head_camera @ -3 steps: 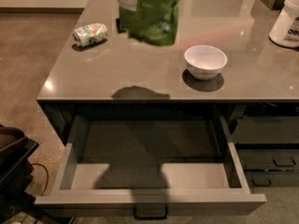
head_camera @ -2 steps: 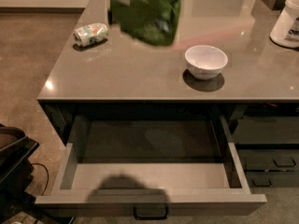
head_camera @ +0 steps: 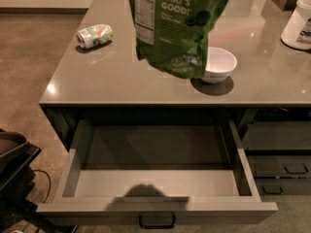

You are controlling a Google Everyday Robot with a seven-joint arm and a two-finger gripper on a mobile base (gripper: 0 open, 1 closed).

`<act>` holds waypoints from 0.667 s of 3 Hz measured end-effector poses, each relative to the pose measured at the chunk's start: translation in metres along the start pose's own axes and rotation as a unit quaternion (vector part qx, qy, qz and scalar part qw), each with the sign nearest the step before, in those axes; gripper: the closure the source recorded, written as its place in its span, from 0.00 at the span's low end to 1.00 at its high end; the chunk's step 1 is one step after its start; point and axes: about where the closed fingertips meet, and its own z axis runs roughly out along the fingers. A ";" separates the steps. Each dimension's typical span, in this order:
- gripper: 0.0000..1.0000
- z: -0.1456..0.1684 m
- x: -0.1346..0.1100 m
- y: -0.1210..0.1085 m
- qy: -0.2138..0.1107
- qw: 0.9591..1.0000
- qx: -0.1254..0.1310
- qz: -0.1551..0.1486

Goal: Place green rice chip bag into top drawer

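Observation:
The green rice chip bag (head_camera: 177, 28) hangs in the air in the camera view, over the grey counter (head_camera: 97, 81) and partly in front of the white bowl (head_camera: 221, 62). Its white lettering and nutrition panel face me. Its top runs past the upper edge of the view. The gripper is out of view above that edge. The top drawer (head_camera: 155, 208) is pulled wide open below the counter's front edge. Its pale grey inside holds nothing, and its dark bar handle (head_camera: 157, 222) shows on the front. A shadow lies across the drawer's front rim.
A small crushed green-white can (head_camera: 94, 35) lies on the counter at the left. A white tub (head_camera: 299, 21) stands at the far right. Smaller dark drawers (head_camera: 282, 166) sit to the right of the open drawer. A dark object (head_camera: 14, 169) stands on the floor at the left.
The bag has come forward and down toward the counter's front edge and now covers part of the bowl. Its shadow has moved from the drawer floor to the drawer's front rim.

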 end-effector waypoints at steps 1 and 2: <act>1.00 0.000 -0.001 0.000 0.000 1.000 0.000 -0.001; 1.00 0.000 -0.001 0.000 0.000 1.000 0.000 -0.001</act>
